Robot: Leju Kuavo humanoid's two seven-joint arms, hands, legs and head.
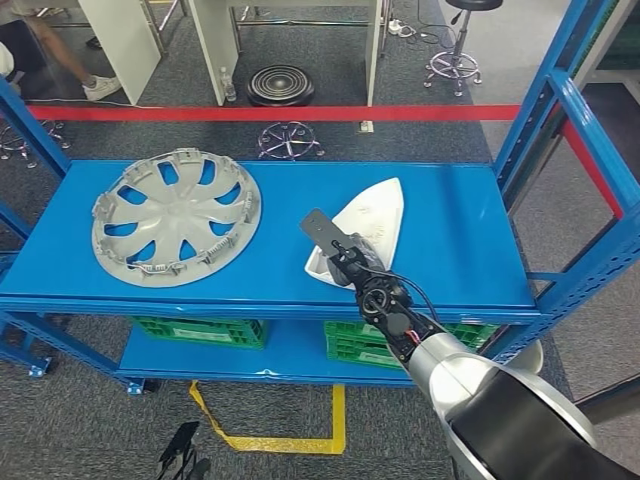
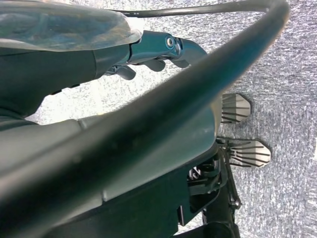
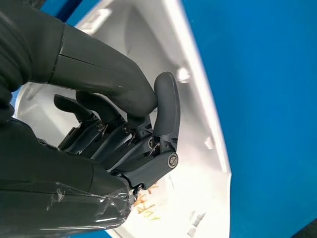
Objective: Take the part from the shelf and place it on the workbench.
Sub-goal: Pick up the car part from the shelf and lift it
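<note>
The blue steel shelf (image 1: 468, 230) fills the head view, its top deck carrying a silver wheel cover (image 1: 176, 216) on the left and the white triangular part (image 1: 370, 225) well apart from it toward the middle, near the front lip. The right hand (image 1: 349, 262) is at the part's near, broad end; in the right wrist view its fingers (image 3: 112, 144) are curled into the hollow of the part (image 3: 198, 124) with the thumb (image 3: 104, 69) folded over them, though whether the wall of the shell is truly pinched or the fingers are closed inside it I cannot tell. Judging from this, the grasp is the step in hand: it would go best with the rim caught between thumb and fingers before any lift, then raised straight up off the deck (the shell looks thin and smooth, likely to slip or tip). The left hand (image 2: 157, 54) hangs over grey carpet, fingers loosely curled around nothing. Below the deck sit green crates (image 1: 200, 330); beyond the shelf, a red strip stretched above the floor, a stool (image 1: 456, 60) and a person's leg (image 1: 72, 60).
</note>
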